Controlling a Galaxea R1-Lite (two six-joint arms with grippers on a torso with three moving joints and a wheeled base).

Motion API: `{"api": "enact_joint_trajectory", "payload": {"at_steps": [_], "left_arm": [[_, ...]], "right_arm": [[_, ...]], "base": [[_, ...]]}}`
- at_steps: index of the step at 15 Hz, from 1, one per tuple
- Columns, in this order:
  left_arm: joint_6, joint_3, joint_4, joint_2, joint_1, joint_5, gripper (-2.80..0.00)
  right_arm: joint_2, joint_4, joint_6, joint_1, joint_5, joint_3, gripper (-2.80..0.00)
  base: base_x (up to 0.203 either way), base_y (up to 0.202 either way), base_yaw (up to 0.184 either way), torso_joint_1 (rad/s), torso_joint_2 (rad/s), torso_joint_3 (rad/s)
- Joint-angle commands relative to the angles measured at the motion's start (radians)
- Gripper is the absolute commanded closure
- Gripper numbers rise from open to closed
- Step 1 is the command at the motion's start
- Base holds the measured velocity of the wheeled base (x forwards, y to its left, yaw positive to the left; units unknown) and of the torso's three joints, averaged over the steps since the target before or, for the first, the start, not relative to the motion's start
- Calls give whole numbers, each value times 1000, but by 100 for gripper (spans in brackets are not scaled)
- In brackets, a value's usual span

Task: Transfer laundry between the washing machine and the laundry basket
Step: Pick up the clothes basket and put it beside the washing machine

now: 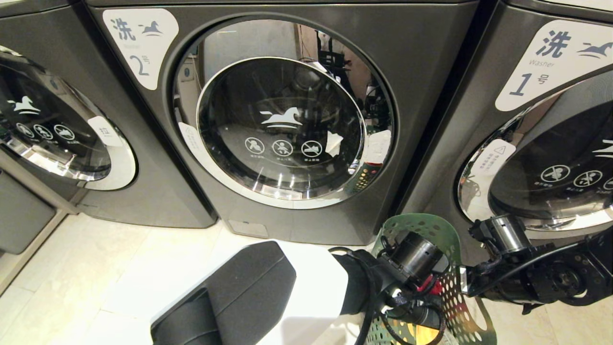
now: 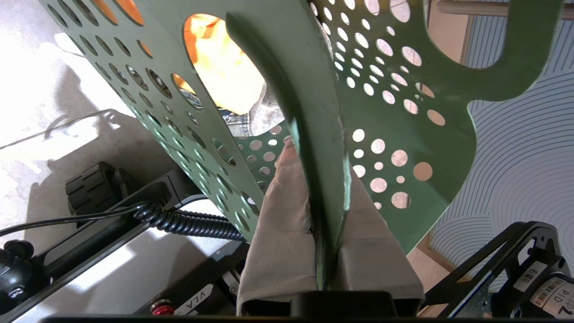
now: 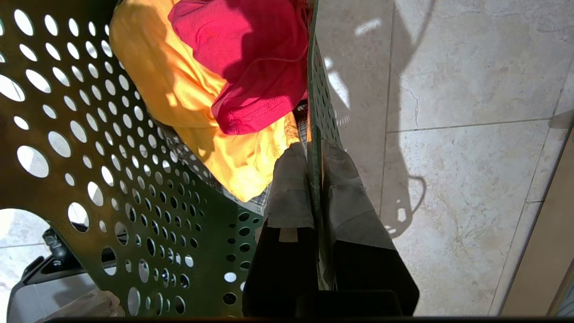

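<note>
- You have both claws on the laundry basket, which sits low in front of you, just right of the washing machine marked 2 and in front of the gap between it and the machine marked 1.
- Your left claw is clamped on one wall of the basket: the wrist view shows its padded fingers pressed to either side of the green plastic edge.
- Your right claw is clamped the same way on the opposite wall, one finger inside the basket and one outside, above the tiled floor.
- The laundry is in the basket, not in the machine: you can see a yellow-orange garment with a pink-red garment lying on top of it, and some patterned grey cloth under them. Whether there are more pieces below, you cannot tell.
- The round door of the machine marked 2 looks shut, and through the glass you see no clothes, though reflections hide much of the drum.
- My reading: the task is at an early stage. The basket is gripped for carrying or positioning; no garment has gone into the drum yet.
- What is left, as I judge it: place the basket, free a claw, open the door, and move the garments across.
</note>
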Motion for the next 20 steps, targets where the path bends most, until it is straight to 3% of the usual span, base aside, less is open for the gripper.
{"api": "enact_joint_trajectory", "payload": {"at_steps": [1,20], "left_arm": [[-2,0,2,-9,0,-1,0],[1,0,2,-14,-3,1,0]], "right_arm": [[5,-2,2,1,-1,2,0],[12,-3,-1,1,-6,0,0]], "base": [[0,0,0,0,0,0],[0,0,0,0,0,0]]}}
